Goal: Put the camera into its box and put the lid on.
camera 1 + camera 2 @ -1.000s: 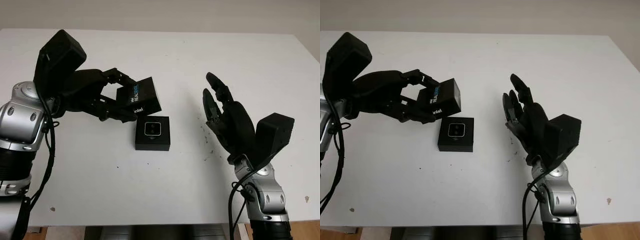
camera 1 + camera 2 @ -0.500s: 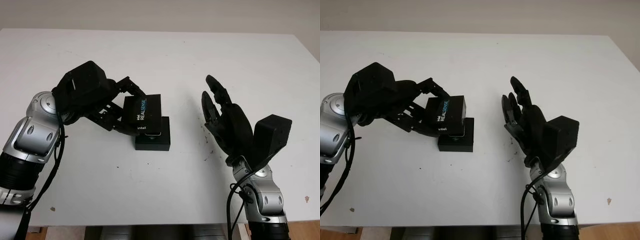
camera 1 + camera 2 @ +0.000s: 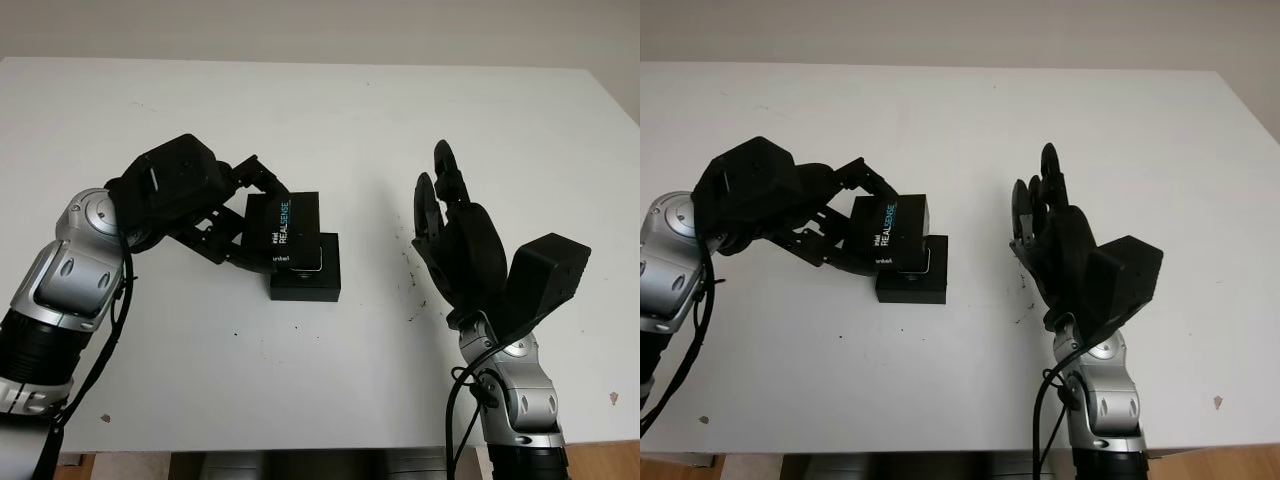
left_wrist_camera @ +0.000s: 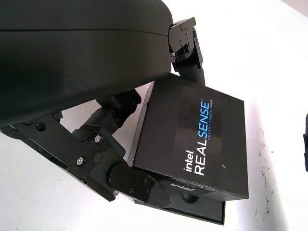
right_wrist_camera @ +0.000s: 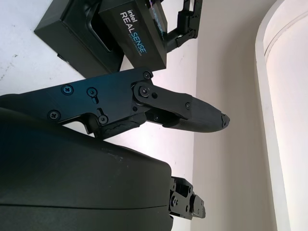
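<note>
Left hand [image 3: 215, 215] grips lid [image 3: 285, 232] tilted over box [image 3: 312, 280]

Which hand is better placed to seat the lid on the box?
Left. The left hand already grips the lid, which partly overlaps the box. The right hand is open, off to the side.
</note>
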Tool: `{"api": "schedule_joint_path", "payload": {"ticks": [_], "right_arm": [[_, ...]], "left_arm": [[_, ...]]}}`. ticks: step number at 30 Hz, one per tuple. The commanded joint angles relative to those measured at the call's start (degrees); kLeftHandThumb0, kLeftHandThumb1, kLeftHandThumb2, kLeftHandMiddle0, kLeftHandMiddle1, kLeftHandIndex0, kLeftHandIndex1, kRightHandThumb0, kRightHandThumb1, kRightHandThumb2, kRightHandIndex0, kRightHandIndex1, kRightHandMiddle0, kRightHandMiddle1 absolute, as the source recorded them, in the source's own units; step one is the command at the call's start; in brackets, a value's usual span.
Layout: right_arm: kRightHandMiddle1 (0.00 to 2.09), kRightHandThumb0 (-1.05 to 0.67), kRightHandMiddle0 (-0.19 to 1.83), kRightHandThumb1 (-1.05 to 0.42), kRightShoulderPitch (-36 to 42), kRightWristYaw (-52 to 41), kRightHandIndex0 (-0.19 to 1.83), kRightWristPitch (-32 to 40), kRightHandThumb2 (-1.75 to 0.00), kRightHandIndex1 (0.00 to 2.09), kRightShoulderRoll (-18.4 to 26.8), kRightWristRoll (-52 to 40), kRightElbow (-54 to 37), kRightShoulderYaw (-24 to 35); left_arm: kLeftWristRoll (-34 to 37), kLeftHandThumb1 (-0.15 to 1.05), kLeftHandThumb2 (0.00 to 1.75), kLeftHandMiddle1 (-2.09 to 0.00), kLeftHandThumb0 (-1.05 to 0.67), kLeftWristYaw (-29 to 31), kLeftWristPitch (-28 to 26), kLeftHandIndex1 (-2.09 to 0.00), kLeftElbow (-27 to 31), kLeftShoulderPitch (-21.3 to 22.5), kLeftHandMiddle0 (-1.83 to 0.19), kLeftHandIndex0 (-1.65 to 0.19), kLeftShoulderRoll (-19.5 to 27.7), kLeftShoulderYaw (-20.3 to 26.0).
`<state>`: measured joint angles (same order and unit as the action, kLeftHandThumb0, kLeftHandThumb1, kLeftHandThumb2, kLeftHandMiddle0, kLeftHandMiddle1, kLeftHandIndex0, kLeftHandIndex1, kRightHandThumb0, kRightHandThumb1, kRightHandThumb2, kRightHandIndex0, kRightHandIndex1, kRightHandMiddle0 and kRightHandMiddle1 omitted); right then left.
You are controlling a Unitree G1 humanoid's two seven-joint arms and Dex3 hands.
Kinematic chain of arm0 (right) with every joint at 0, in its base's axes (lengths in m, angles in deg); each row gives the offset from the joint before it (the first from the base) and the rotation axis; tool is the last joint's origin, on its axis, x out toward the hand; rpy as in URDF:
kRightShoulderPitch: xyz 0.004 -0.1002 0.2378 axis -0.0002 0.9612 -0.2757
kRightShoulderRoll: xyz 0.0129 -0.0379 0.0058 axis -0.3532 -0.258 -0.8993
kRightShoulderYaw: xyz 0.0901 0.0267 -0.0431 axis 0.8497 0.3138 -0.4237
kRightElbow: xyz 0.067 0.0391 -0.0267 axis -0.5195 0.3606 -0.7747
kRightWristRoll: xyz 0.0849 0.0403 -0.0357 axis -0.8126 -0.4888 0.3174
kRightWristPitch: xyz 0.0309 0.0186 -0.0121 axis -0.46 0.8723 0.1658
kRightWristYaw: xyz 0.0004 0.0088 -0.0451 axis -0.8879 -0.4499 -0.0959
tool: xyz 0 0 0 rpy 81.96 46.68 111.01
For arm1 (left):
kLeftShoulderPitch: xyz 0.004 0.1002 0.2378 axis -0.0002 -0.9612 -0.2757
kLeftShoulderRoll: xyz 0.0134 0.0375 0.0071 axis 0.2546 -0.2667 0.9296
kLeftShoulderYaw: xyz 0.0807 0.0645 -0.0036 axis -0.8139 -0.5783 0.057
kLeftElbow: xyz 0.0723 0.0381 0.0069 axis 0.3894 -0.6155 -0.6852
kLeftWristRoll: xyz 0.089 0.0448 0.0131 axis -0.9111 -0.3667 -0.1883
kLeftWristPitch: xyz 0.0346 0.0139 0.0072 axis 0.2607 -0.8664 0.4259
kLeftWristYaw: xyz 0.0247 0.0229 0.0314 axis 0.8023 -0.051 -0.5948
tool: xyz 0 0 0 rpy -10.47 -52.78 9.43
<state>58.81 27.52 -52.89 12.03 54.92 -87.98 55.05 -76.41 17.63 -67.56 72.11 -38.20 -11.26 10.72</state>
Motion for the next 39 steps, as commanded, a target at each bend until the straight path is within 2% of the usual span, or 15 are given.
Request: {"api": "schedule_joint_path", "payload": {"ticks": [1,5,11,17,33,39], "right_arm": [[0.01,-0.69,-0.19,-1.05,-0.12,-0.21,-0.19,-1.16,-0.65,0.02,-0.07,0.16,0.03,-0.15],[0.03,-0.69,-0.19,-1.05,0.11,-0.41,-0.19,-1.32,-0.64,0.02,-0.03,0.03,0.13,-0.09],[0.01,-0.69,-0.19,-1.05,0.05,-0.77,-0.19,-2.04,-0.64,0.01,0.04,0.06,0.46,-0.05],[0.02,-0.66,-0.19,-1.05,0.07,-0.14,-0.19,-1.59,-0.64,0.02,-0.41,0.05,0.18,-0.1],[0.03,-0.64,-0.19,-1.05,0.66,-0.14,-0.19,-1.27,-0.62,0.02,-1.03,-0.42,0.14,-0.37],[0.04,-0.64,-0.18,-1.05,0.83,-0.02,-0.19,-1.24,-0.63,0.03,-1.29,-0.28,0.06,-0.52]], "left_arm": [[0.41,1.05,0.36,-2.09,-0.32,0.37,-0.69,-2.09,1.17,-0.63,-0.83,-0.6,-0.37,-0.05],[0.42,1.05,0.36,-2.09,-0.32,0.59,-2.25,-2.09,1.9,-0.87,-0.77,-0.55,-0.67,-0.36],[1.64,1.05,0.35,-2.09,-0.31,0.61,-3.35,-2.09,2.95,-1.72,-0.8,-0.6,-1.3,0.18],[2.09,1.05,0.34,-2.09,-0.31,0.24,-6.52,-2.09,4.74,-2.49,-0.77,-0.57,-1.71,-0.04],[2.84,1.05,0.35,-2.09,-0.31,1.3,-6.09,-2.09,6.96,-3.89,-0.84,-0.58,-1.61,-0.69],[2.81,1.05,0.36,-2.09,-0.32,1.68,-6.38,-2.09,6.86,-3.61,-0.78,-0.5,-1.83,-1.33]]}}
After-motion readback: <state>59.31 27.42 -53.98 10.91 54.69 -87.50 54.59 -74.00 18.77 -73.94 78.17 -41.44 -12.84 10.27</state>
